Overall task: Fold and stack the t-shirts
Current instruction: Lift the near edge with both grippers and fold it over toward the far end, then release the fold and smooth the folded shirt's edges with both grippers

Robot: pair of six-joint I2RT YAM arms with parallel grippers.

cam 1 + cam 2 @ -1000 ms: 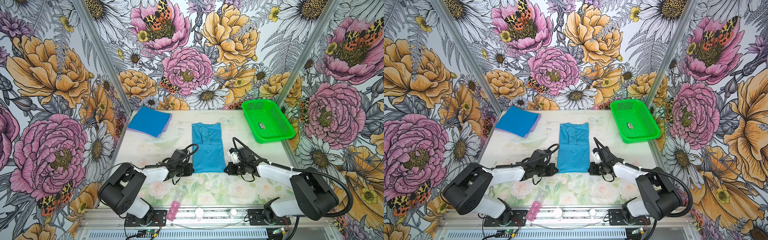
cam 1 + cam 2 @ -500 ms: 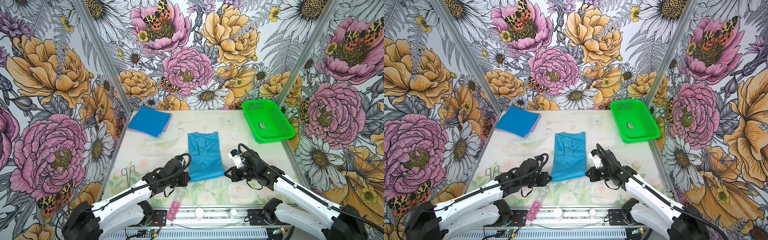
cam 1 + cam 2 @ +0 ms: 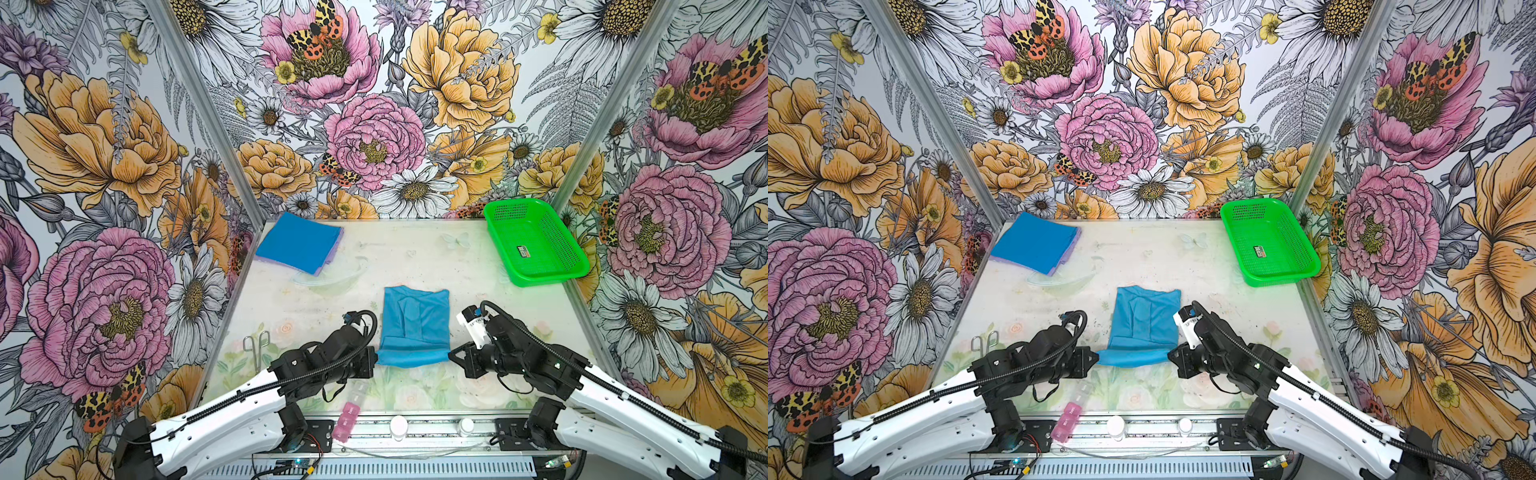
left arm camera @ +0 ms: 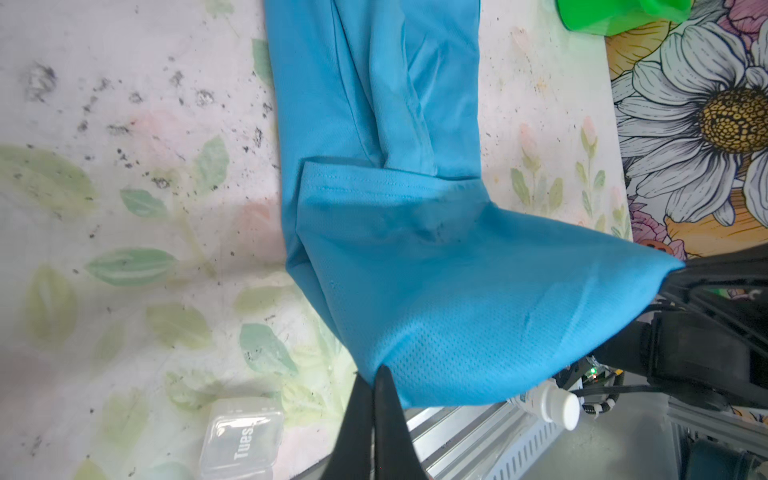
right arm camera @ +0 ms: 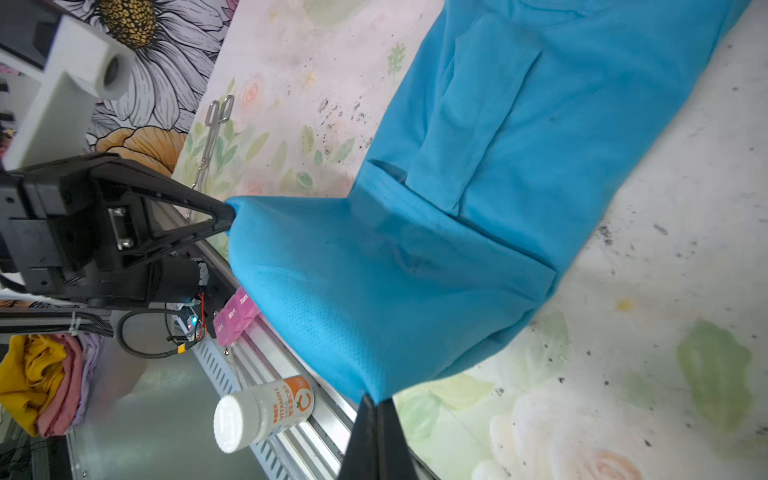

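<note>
In both top views we see the teal shirt [image 3: 415, 328] in the middle of the table [image 3: 415, 253], a long folded strip with its near end lifted off the surface. The left gripper [image 3: 375, 360] pinches the near left corner and the right gripper [image 3: 451, 358] the near right corner, so that edge hangs stretched between them. A stack of folded shirts [image 3: 297, 248] sits at the far left corner, deep blue on top with a lavender edge beneath. A green basket [image 3: 536, 281] stands at the far right, well apart from the teal shirt. Forceps [image 3: 257, 345] lie near the left edge, and a pill box [image 3: 349, 409] lies at the front.

The left wrist view adds what the top views cannot resolve. It shows the cloth's fine mesh weave, a stitched hem line across it, and the left gripper's black fingers [image 4: 386, 399] pressed together on the corner with no gap. It also shows a clear compartment of the pill box marked "Tues".

The right wrist view shows the right gripper's fingers [image 5: 386, 432] likewise closed tight on their corner. We also see a white-capped bottle [image 5: 266, 411] labelled Vitamin C by the front rail. Beyond the table, a heap of yellow and pink clothes [image 5: 41, 382] appears in no other view.
</note>
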